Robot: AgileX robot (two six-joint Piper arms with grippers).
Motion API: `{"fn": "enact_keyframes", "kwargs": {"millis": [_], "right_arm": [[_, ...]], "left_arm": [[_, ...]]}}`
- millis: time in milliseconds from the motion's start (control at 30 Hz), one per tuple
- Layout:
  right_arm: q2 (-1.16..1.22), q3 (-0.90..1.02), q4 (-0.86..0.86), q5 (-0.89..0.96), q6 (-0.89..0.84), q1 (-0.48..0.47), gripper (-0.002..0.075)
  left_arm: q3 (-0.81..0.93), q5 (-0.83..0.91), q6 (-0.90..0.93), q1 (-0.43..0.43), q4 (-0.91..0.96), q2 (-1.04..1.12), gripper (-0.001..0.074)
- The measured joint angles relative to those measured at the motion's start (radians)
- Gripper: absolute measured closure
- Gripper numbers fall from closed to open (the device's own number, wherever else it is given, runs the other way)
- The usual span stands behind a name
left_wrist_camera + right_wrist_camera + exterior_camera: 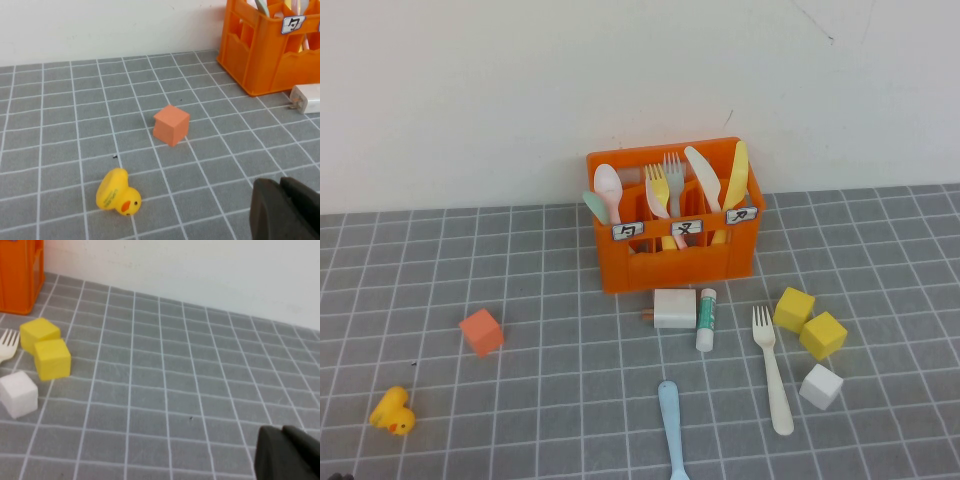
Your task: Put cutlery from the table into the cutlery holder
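A cream fork (772, 368) and pale blue utensil (670, 425) are lying on the tabletop (540, 400) at 6 o'clock of the cutlery holder (672, 215). The left gripper (287, 210) and right gripper (290, 455) are hovering well above the table, both shut on nothing.

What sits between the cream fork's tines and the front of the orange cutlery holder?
In the high view, nothing: bare grey table separates the fork from the cutlery holder. The white-and-green tube lies just to the left. Both pincers are moving above the table.
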Motion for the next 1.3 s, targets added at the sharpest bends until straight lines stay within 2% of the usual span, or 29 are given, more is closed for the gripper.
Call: {"fn": "enact_keyframes", "kwargs": {"millis": [167,533,733,933,1067,1167,1300], "right_arm": [[0.0,0.004,-0.001,-0.132,-0.002,0.0,0.0729],[0.0,0.004,-0.005,-0.862,0.008,0.0,0.0729],[0.0,0.004,-0.003,-1.048,0.021,0.0,0.0729],[0.0,-0.006,-0.002,-1.052,0.019,0.0,0.0729],[0.0,-0.106,-0.013,-0.915,0.01,0.0,0.0729],[0.0,-0.262,-0.015,-0.665,0.022,0.0,0.0729],[0.023,-0.494,-0.015,-0.246,0.028,0.0,0.0729]], "left_arm": [[0.006,-0.092,0.0,0.0,0.0,0.0,0.0735],[0.006,-0.755,0.0,0.0,0.0,0.0,0.0735],[0.006,-0.975,0.0,0.0,0.0,0.0,0.0735],[0.001,-1.048,-0.071,0.0,-0.01,-0.003,0.0735],[-0.122,-0.8,-0.08,0.0,-0.054,-0.003,0.0735],[-0.258,-0.562,-0.048,0.0,-0.066,-0.003,0.0735],[-0.413,-0.365,0.027,0.0,-0.068,0.043,0.0735]]}}
